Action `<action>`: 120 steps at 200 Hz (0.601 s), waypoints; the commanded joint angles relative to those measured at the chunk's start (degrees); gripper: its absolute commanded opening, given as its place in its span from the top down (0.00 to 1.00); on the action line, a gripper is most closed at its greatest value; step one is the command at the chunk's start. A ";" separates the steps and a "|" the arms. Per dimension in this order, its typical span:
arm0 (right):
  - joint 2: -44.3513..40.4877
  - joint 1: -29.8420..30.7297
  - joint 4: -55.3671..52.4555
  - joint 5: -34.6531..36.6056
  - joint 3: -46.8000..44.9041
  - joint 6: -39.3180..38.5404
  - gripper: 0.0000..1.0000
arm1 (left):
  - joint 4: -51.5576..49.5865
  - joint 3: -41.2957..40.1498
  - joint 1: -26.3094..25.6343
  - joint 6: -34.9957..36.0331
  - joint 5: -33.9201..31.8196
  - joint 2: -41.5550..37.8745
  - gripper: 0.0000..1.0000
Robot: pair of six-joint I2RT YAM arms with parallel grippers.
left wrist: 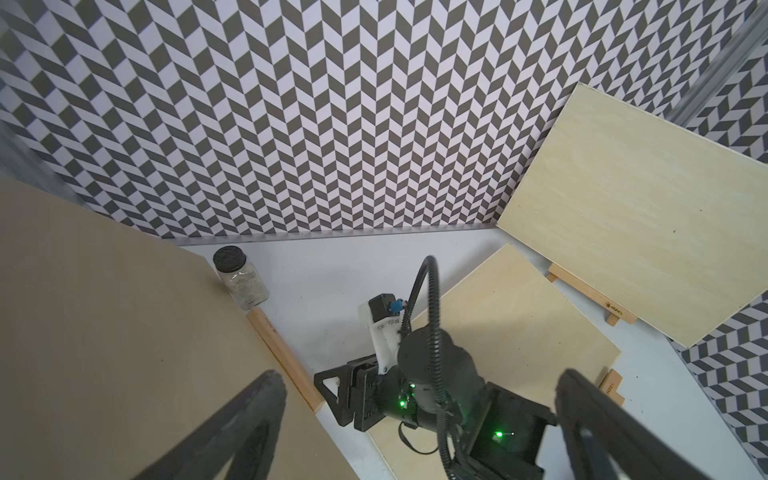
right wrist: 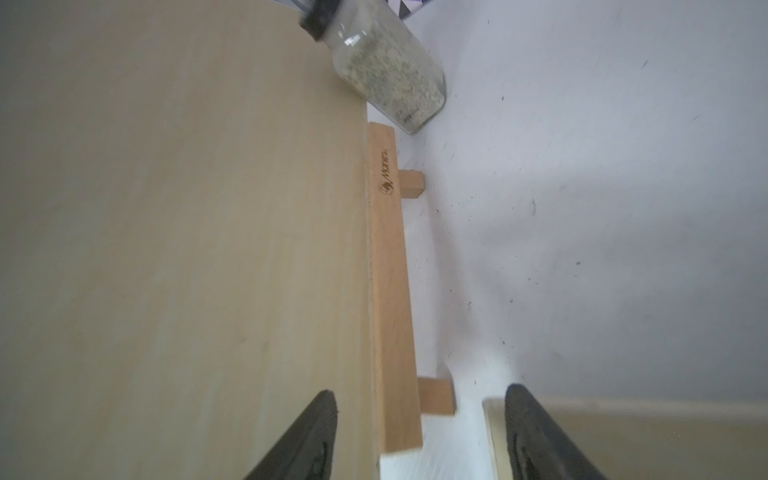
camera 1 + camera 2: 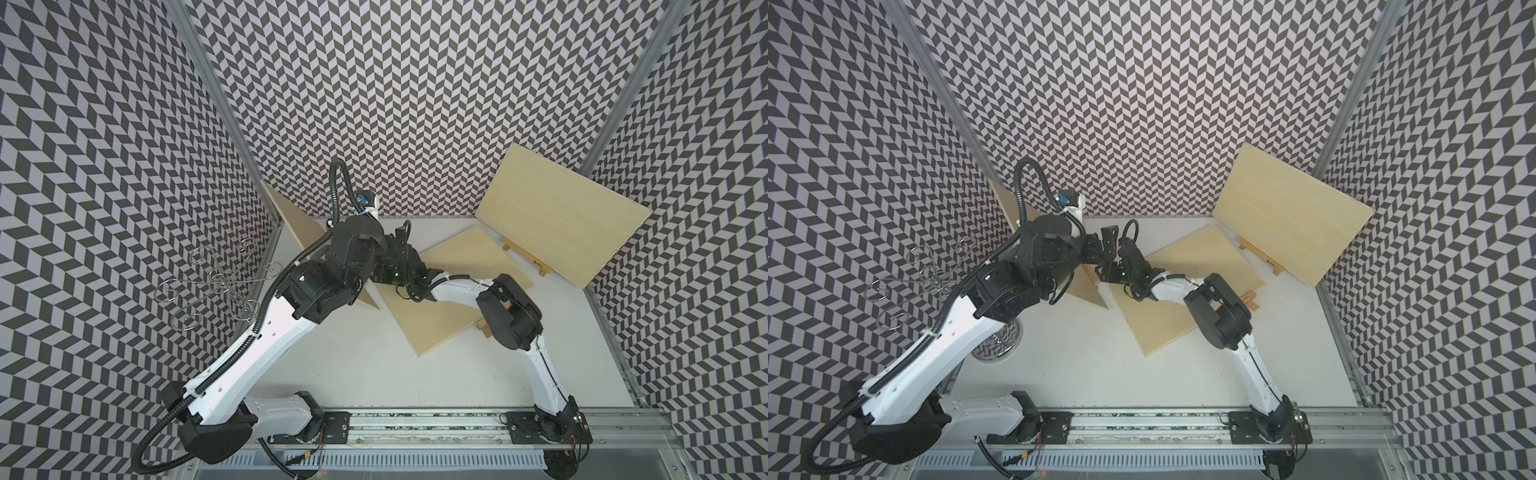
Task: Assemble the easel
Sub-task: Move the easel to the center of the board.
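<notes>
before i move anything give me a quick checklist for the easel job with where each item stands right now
1. Left gripper open and empty: ok.
2. Right gripper not clamping the ledge: ok, jaws apart with gaps on both sides of it.
3. Left board sitting along that ledge: ok.
4. Jar clear of the ledge's end: cannot tell, it stands right beside it.
5. Flat board stood up: not ok, it lies on the table.
6. Right board propped up: ok.

Matt pale wooden boards (image 3: 561,212), smooth wooden ledge strip (image 2: 392,291); glossy clear jar (image 2: 390,79), possibly glass.
</notes>
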 commanded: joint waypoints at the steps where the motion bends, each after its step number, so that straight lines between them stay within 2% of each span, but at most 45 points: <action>1: -14.79 -3.51 0.07 2.57 -5.33 -5.97 0.34 | 2.91 -0.83 -1.57 0.79 2.95 1.88 0.01; 24: -27.49 -7.30 -5.80 4.80 -14.35 -8.63 0.33 | 5.33 -1.84 -4.33 0.79 3.51 4.88 0.01; 52: -41.00 -14.32 -17.93 10.02 -24.69 -9.18 0.32 | 9.61 -3.27 -5.72 0.17 6.21 9.40 0.01; 75: -50.59 -21.01 -25.63 9.73 -34.26 -7.76 0.30 | 13.03 -3.29 -5.72 1.34 9.40 14.39 0.01; 97: -57.93 -25.41 -28.73 6.93 -42.55 -6.33 0.29 | 13.69 0.44 -5.59 3.61 10.15 21.86 0.01; 120: -61.35 -28.21 -34.12 7.20 -47.22 -2.73 0.27 | 11.82 7.00 -5.37 5.40 10.13 30.69 0.01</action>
